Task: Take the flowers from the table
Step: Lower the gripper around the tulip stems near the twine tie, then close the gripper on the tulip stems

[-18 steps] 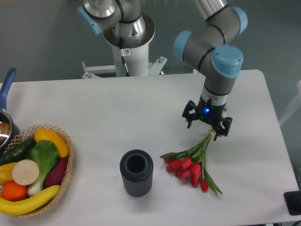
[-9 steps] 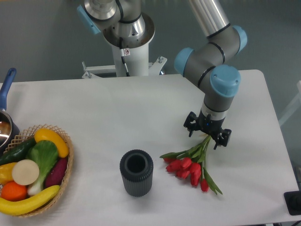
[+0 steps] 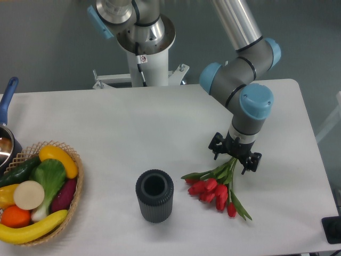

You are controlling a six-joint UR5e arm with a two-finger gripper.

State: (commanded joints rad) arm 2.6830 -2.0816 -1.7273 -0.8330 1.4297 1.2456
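While the red tulips (image 3: pixel 216 189) lie flat on the white desk (image 3: pixel 133 128), I see my hand (image 3: pixel 235 158) (fingers spread, holding nothing) straddling their stem ends.

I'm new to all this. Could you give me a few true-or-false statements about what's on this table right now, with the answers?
1. The flowers lie flat on the table. True.
2. The dark ribbed cup lies tipped on its side. False: it stands upright, opening facing up.
3. The hand is over the stem end of the flowers. True.
4. The wicker basket of produce sits at the table's right edge. False: it is at the left edge.
5. The flower heads are yellow. False: they are red.
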